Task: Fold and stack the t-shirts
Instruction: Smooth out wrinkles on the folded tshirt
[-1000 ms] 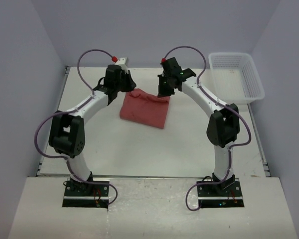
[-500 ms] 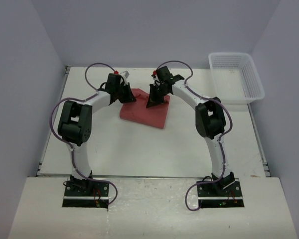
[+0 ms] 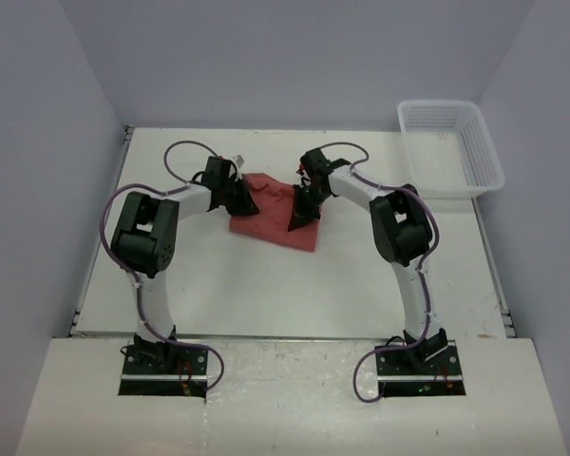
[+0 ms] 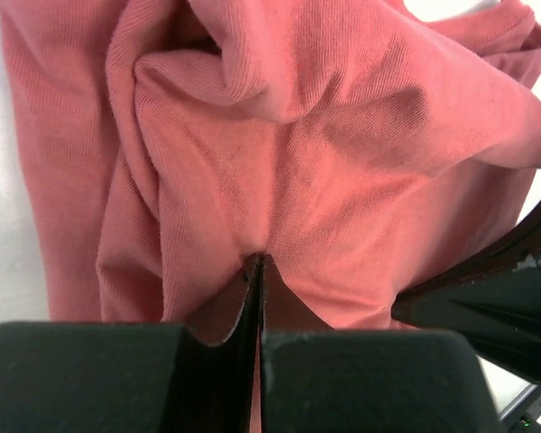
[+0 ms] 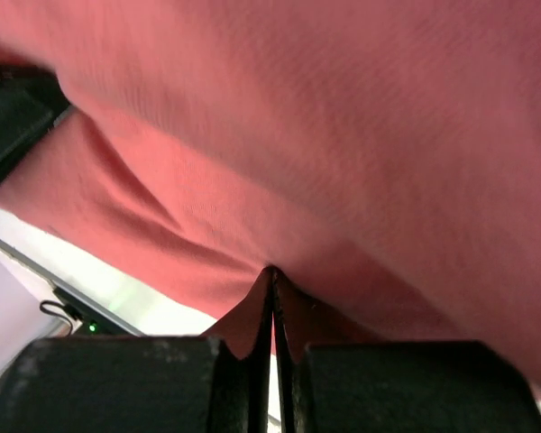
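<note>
T-shirt [image 3: 271, 214] held at both sides on the tabletop [image 3: 266, 294].
The red t-shirt lies bunched and wrinkled in the middle of the tabletop, closer to the far edge than the near one. The left gripper [image 3: 240, 197] is clenched tight on the left side of the t-shirt, with a bit of cloth squeezed between its tips. The right gripper [image 3: 302, 216] pinches the right side in the same way. A white basket [image 3: 448, 152] sits at the far right corner, well apart from the t-shirt.

The right pincer [image 5: 270, 273] pinches a fold of the red t-shirt [image 5: 361, 135].
</note>
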